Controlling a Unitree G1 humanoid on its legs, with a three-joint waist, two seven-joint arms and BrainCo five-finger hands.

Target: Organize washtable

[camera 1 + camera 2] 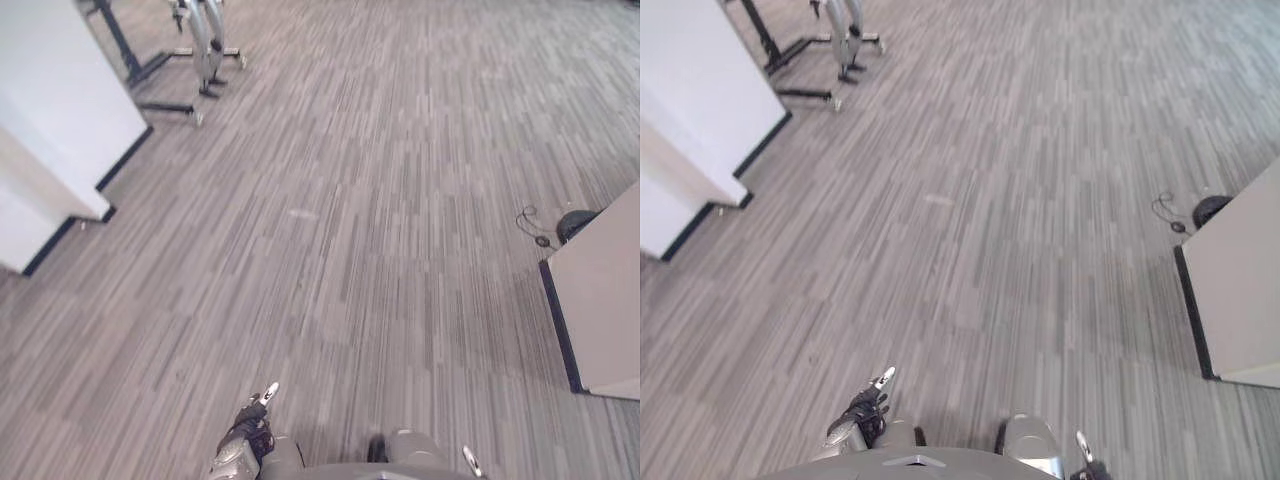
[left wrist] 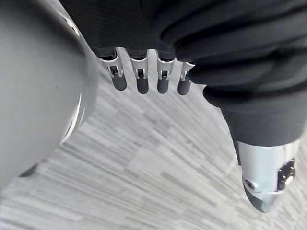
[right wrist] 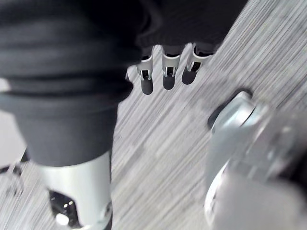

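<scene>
You are looking down through the eye views at a grey striped carpet floor (image 1: 380, 200) that is taking up most of the frame. A white cabinet with a dark base (image 1: 60, 110) is standing at the upper left. Just beyond it, at the top of the frame, a metal frame on castors (image 1: 207, 55) is sitting. A pale unit with a dark plinth (image 1: 605, 300) is cutting in at the right edge, and a small black round object (image 1: 575, 222) is lying on the floor just beside its far corner. You cannot tell whether either piece of furniture is the washtable.

Your left hand (image 1: 250, 425) is hanging at the bottom edge, left of centre, and your right hand (image 1: 470, 461) is peeking in at the bottom, right of centre, as little more than a tip.

The wrist views are giving you what the eye views are not. The left fingers (image 2: 139, 81) are hanging loose in a row over the carpet, holding nothing, with the thumb apart. The right fingers (image 3: 166, 76) are hanging the same way, relaxed and empty.
</scene>
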